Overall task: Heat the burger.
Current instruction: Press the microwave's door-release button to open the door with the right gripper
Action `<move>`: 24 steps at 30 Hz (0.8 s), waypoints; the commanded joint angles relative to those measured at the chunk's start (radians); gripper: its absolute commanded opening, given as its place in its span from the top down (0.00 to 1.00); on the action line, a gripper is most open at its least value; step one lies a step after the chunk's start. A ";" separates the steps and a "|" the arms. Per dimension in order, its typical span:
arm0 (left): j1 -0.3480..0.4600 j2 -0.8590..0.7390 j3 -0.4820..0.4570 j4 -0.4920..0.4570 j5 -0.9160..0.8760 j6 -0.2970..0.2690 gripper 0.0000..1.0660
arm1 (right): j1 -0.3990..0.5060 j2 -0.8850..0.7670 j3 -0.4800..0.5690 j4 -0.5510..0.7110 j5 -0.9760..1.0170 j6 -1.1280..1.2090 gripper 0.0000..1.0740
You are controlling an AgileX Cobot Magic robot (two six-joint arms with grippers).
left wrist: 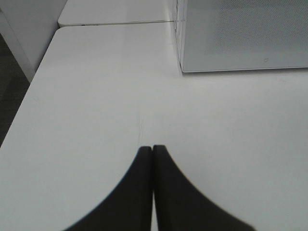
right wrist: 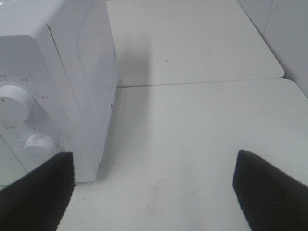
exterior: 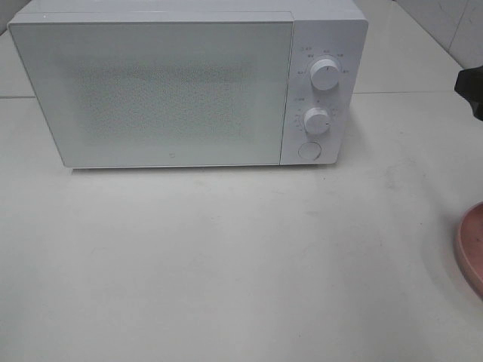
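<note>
Burger: not visible anywhere | microwave (exterior: 181, 90) white, boxy, door shut, inside hidden | pink plate (exterior: 472, 249) round, smooth rim only | left gripper (left wrist: 152, 150) pinched together, empty | right gripper (right wrist: 153, 159) wide, empty, near knobs (exterior: 324, 74)

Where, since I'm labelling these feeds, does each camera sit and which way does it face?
Exterior high: high in front, looking down on the microwave with its closed door and the table; a dark bit of the right arm at the edge.
Left wrist: low over the table, facing the microwave's corner; left gripper shut.
Right wrist: beside the microwave's knobs; right gripper open.
Shared: microwave and table in all.
</note>
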 commanded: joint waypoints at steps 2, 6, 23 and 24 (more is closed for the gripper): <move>0.002 -0.026 0.002 0.000 -0.006 -0.001 1.00 | 0.020 -0.003 0.044 0.056 -0.101 -0.066 0.22; 0.002 -0.026 0.002 0.000 -0.006 -0.001 1.00 | 0.075 -0.003 0.104 0.141 -0.205 -0.143 0.22; 0.002 -0.026 0.002 0.000 -0.006 -0.001 1.00 | 0.389 0.167 0.188 0.543 -0.469 -0.421 0.25; 0.002 -0.026 0.002 0.000 -0.006 -0.001 1.00 | 0.410 0.181 0.188 0.574 -0.491 -0.436 0.25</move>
